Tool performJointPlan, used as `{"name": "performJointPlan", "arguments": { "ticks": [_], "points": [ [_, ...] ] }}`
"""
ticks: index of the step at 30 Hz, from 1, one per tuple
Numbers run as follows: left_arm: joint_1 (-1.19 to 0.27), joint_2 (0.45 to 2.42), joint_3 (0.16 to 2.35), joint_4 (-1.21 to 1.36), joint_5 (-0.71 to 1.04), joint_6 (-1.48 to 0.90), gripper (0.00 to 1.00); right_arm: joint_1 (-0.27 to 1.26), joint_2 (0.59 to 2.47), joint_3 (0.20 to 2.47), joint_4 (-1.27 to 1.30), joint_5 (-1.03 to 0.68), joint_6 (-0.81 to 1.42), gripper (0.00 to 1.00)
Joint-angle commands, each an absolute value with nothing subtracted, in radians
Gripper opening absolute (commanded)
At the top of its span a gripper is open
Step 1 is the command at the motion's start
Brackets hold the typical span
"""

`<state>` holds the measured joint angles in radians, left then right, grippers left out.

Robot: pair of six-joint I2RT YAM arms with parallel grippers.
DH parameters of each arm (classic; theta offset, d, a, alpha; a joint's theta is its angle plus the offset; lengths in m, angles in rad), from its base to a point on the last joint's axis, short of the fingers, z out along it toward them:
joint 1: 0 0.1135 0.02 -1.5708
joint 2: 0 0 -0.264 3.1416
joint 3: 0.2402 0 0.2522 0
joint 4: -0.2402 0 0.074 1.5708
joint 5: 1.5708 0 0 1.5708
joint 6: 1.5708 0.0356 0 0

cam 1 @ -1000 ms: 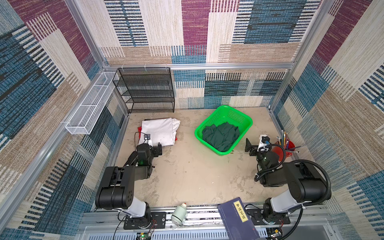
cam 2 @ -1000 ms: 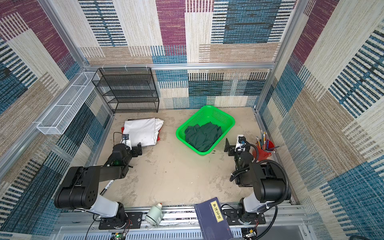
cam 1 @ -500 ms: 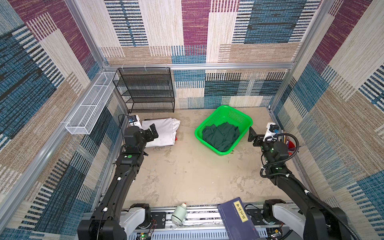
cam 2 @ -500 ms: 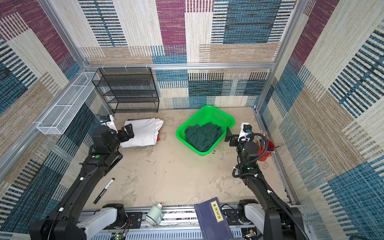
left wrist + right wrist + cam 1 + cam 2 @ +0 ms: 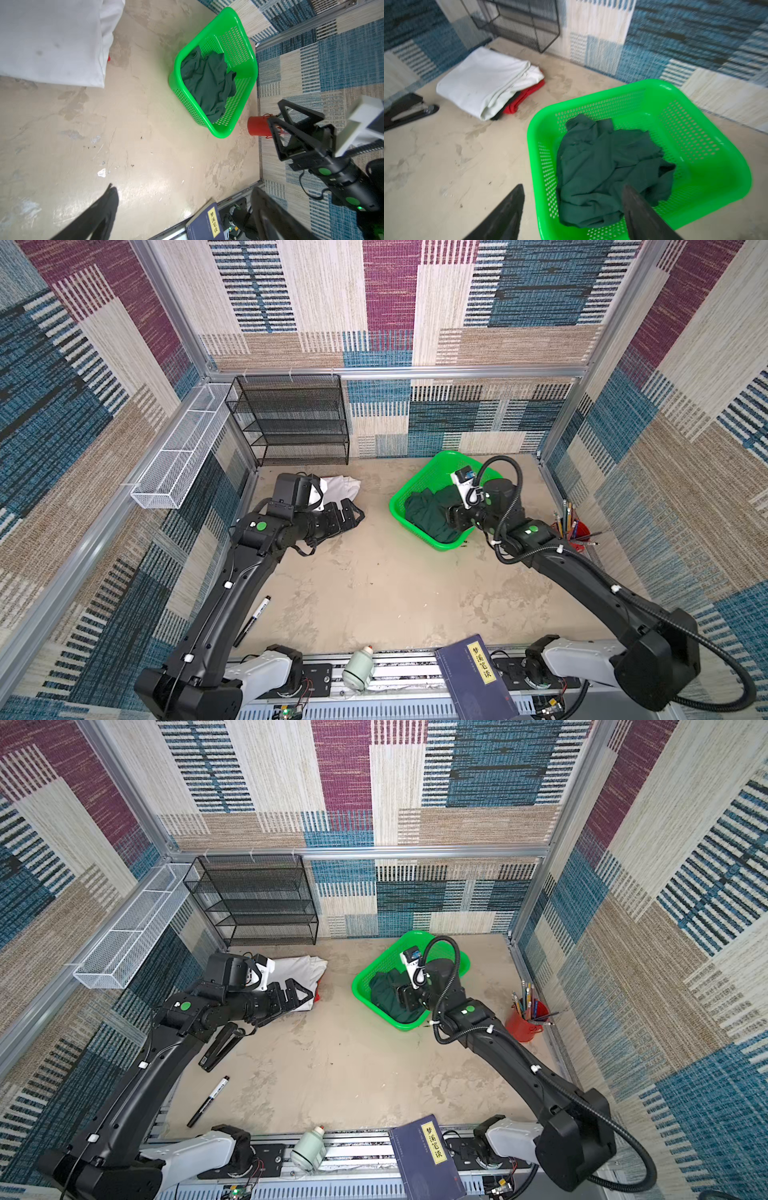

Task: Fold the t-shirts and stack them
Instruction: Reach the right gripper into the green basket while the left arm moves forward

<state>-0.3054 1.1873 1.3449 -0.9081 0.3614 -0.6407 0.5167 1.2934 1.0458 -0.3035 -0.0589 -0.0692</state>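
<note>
The dark green t-shirt (image 5: 602,166) lies crumpled in the bright green basket (image 5: 591,97), which stands on the worktop (image 5: 374,593) toward the back right. In both top views the right hand (image 5: 573,186) is over the near part of that basket and hides part of the shirt. The right wrist view shows its two fingers (image 5: 639,212) well apart with nothing clamped between them. One is over the shirt, the other is outside the basket's rim, over bare worktop. Whether either tip touches cloth or plastic cannot be told.

The folded white t-shirt (image 5: 299,973) lies at the back left, in front of the black mesh shelf (image 5: 299,423). It rests on a folded red t-shirt (image 5: 527,95), whose edge sticks out at one side, and a thin dark layer shows between the two. The left hand (image 5: 301,994) is over the near edge of the white shirt, its fingers spread wide and empty. Whether it touches the cloth cannot be told.

A black stapler (image 5: 220,1044) lies under the left arm, and a black marker (image 5: 210,1098) lies nearer the front. A red cup (image 5: 523,1025) of pencils stands by the right wall, near the basket but apart from it. A blue book (image 5: 478,676) and a pale bottle (image 5: 359,668) sit at the front edge.
</note>
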Motion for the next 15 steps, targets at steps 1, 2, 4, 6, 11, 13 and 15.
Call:
{"name": "performJointPlan", "arguments": {
  "ticks": [1, 2, 4, 6, 11, 13, 15],
  "points": [
    [-0.313, 1.213, 1.369, -1.004, 0.408, -0.677, 1.00, 0.593, 1.368, 1.060, -0.430, -0.082, -0.086, 0.67],
    [-0.314, 1.222, 1.374, -1.002, 0.421, -0.679, 1.00, 0.612, 1.388, 1.059, -0.426, -0.074, -0.081, 0.65],
    [-0.322, 1.230, 1.386, -0.994, 0.431, -0.692, 1.00, 0.635, 1.421, 1.054, -0.405, -0.045, -0.061, 0.64],
    [-0.325, 1.226, 1.388, -0.981, 0.426, -0.708, 1.00, 0.641, 1.449, 1.052, -0.382, -0.044, -0.058, 0.63],
    [-0.328, 1.218, 1.362, -0.939, 0.457, -0.741, 1.00, 0.643, 1.540, 1.079, -0.379, -0.019, -0.073, 0.57],
    [-0.331, 1.220, 1.356, -0.921, 0.474, -0.752, 1.00, 0.643, 1.576, 1.091, -0.387, 0.000, -0.086, 0.55],
    [-0.335, 1.223, 1.359, -0.907, 0.472, -0.758, 1.00, 0.643, 1.605, 1.101, -0.386, 0.027, -0.092, 0.53]
  ]
}}
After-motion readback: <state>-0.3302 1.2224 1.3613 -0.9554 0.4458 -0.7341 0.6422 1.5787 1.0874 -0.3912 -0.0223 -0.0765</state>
